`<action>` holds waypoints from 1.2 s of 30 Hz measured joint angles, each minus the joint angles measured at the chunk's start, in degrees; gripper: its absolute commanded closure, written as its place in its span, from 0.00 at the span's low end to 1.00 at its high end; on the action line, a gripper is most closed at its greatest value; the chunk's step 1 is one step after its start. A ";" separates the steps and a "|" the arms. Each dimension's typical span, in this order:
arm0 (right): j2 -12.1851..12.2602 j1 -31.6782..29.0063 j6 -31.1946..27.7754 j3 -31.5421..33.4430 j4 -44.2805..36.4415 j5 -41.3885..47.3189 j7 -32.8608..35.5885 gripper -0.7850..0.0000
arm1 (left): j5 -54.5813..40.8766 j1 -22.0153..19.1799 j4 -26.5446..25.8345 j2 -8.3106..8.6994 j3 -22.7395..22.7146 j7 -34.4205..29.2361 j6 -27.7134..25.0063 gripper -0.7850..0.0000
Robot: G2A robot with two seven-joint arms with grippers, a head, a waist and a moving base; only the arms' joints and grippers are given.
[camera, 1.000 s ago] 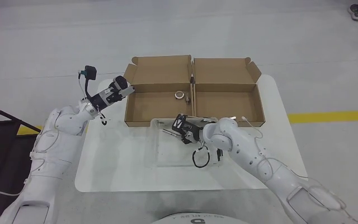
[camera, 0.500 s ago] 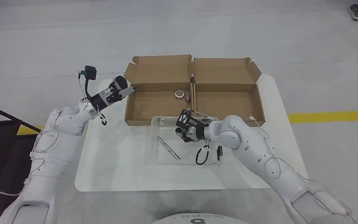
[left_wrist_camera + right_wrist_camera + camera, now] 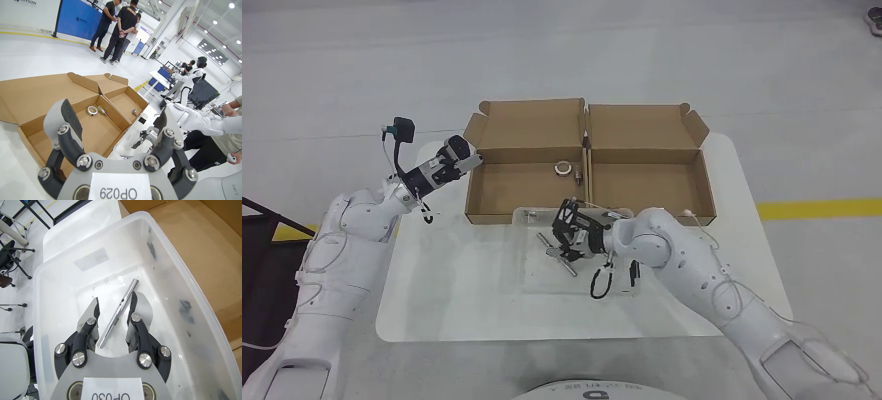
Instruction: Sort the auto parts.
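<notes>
A thin metal rod [image 3: 121, 310] lies flat on the floor of a clear plastic bin [image 3: 170, 262]. My right gripper [image 3: 115, 297] stands open low over it, one finger on each side, and the rod nearly touches one pad. From above, the right gripper [image 3: 567, 235] is inside the bin [image 3: 527, 288] with the rod [image 3: 554, 250] beside it. My left gripper [image 3: 115, 109] is open and holds nothing, raised off the left box's outer corner [image 3: 457, 157]. A metal ring [image 3: 563, 169] and a small cylindrical part [image 3: 101, 109] rest in the left cardboard box [image 3: 512, 195].
The right cardboard box [image 3: 652, 190] holds one small metal part [image 3: 134, 111]. Both boxes stand side by side behind the bin with lids folded back. Dark small pieces [image 3: 186, 313] show at the bin's wall. The white table [image 3: 442, 300] has free room at front left.
The right gripper has risen a little, and the rod now lies between its fingers instead of out in front of them. The left arm has stayed still.
</notes>
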 measured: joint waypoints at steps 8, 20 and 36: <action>-0.49 0.47 6.15 -2.05 0.12 -7.66 0.33 0.54 | 0.00 0.00 0.00 0.00 0.00 0.00 0.00 0.00; -0.61 0.61 7.53 -2.11 0.58 -8.79 1.99 0.63 | 0.00 0.00 0.00 0.00 0.00 0.00 0.00 0.00; -1.08 1.28 6.55 -3.74 -0.19 -11.05 4.52 0.64 | 0.00 0.00 0.00 0.00 0.00 0.00 0.00 0.00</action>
